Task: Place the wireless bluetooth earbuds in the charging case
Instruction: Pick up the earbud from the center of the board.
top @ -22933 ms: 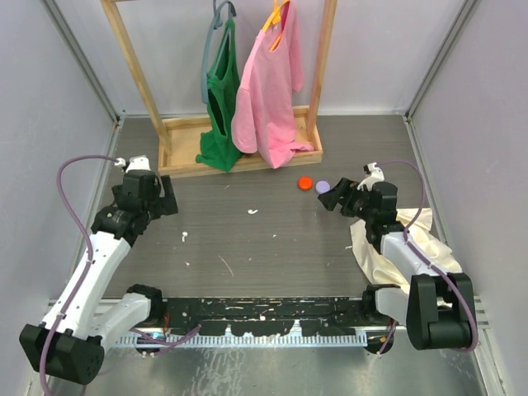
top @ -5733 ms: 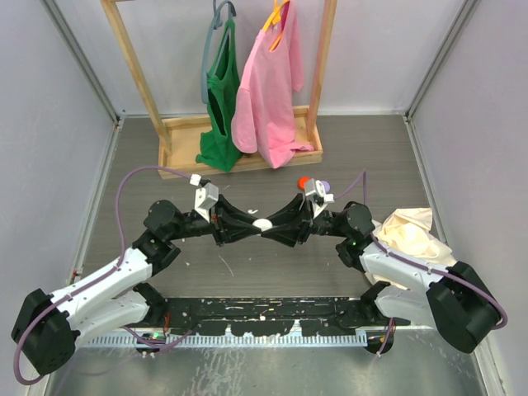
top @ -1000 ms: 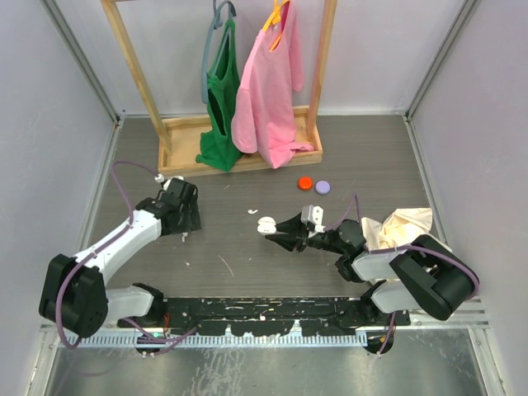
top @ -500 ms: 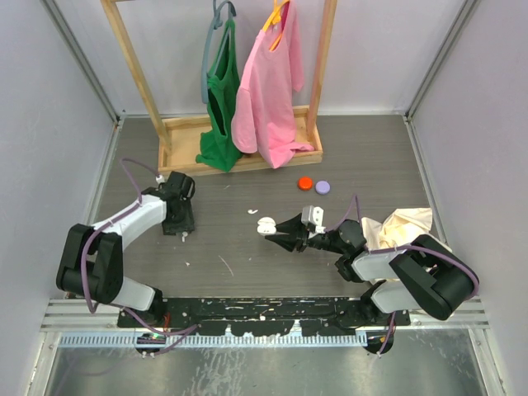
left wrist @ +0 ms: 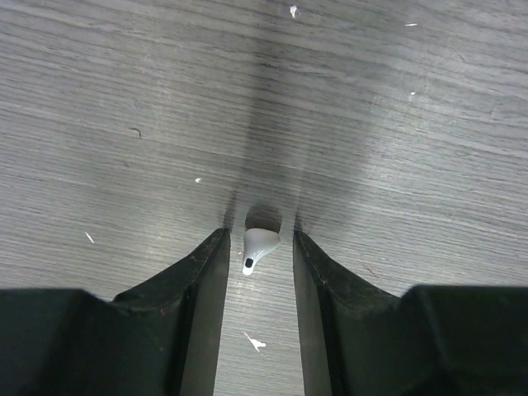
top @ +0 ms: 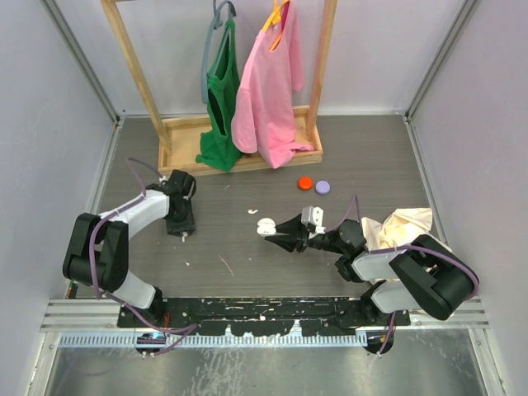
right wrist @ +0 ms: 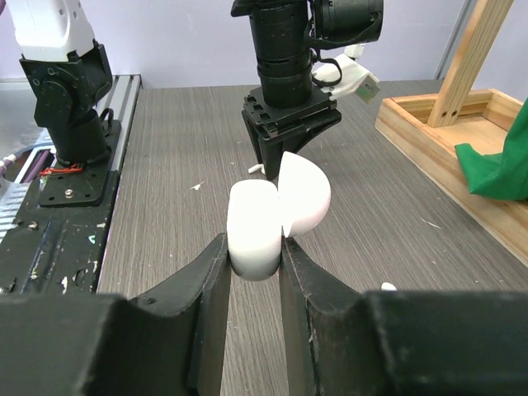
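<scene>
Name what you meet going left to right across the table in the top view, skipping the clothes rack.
left end effector → charging case → red disc → purple disc → cream cloth

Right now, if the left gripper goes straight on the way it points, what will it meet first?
The left gripper points straight down. A pale earbud lies between its fingers, so the tips would probably touch the table first, either side of it; depth is unclear.
</scene>
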